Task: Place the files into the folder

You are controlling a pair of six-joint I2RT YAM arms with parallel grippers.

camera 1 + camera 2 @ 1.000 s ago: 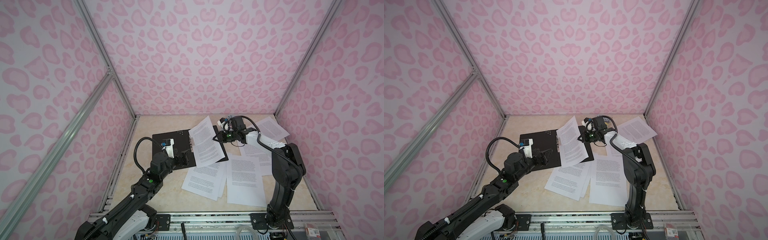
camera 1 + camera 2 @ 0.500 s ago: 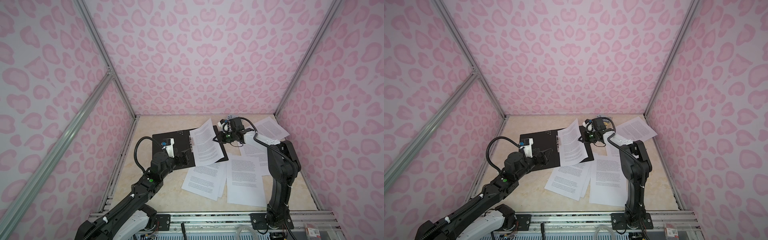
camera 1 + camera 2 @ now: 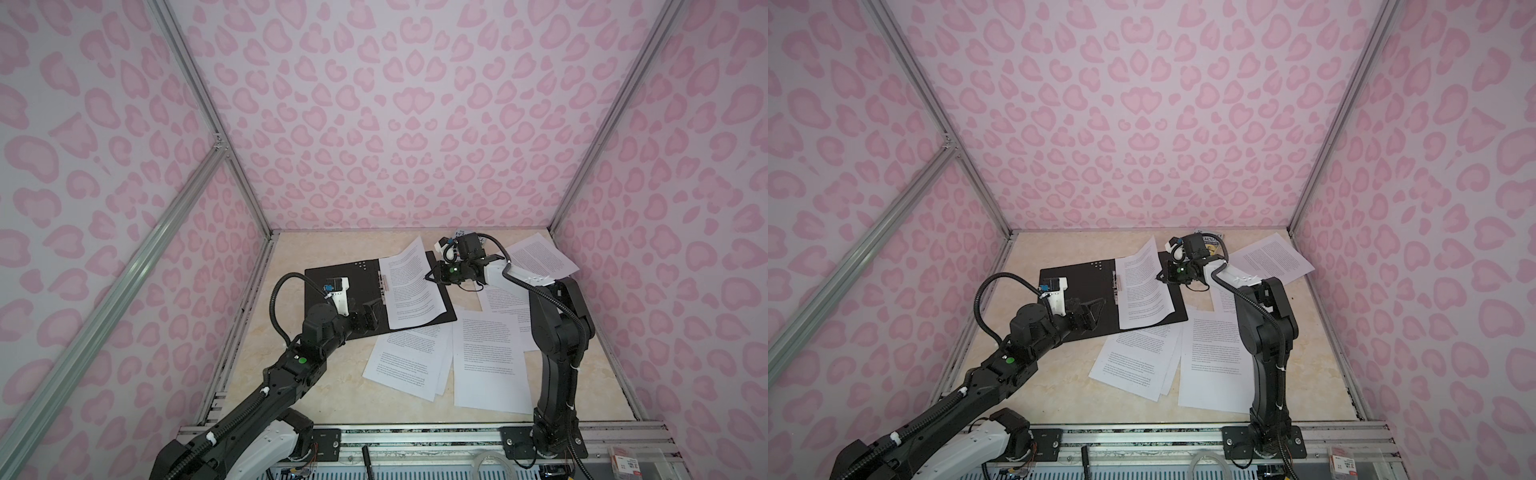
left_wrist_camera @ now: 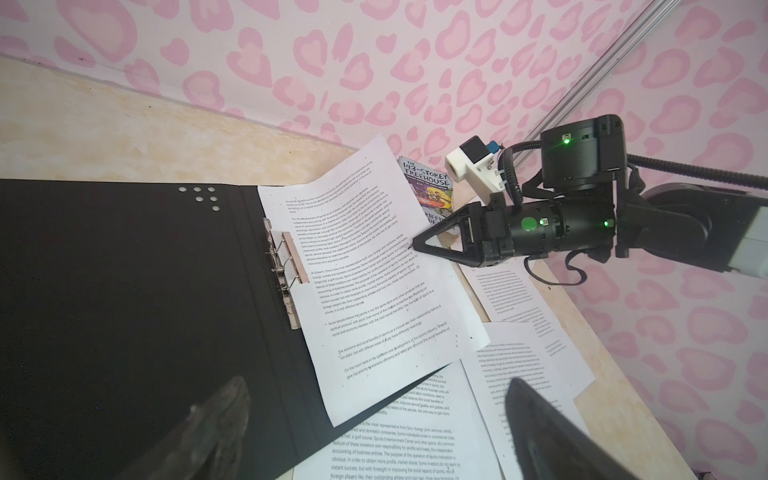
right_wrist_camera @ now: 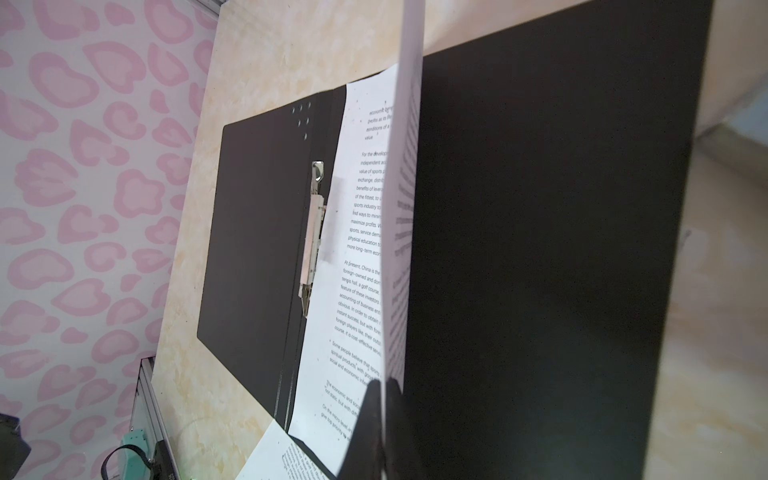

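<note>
We found the right gripper [image 4: 414,246] pinched on the sheet's [image 4: 365,291] long edge over the folder [image 4: 124,291], the left gripper [image 3: 1090,309] agape; we judged the paper limp, light, best edge-held.

Open folder [image 3: 356,279] — one sheet [image 3: 411,293] (edge lifted) meets the right gripper [image 3: 428,277].

A pale, cream marbled surface [image 3: 328,399] sits inside an enclosure of white walls [image 3: 374,104] printed with pink blotches, framed by silver metal struts [image 3: 112,286]. At the far edge lies a paperback [image 4: 428,187] — its cover reads "143-Storey Treehouse" — partly hidden. On the near rail [image 3: 415,432] rests a black pen [image 3: 365,456].
</note>
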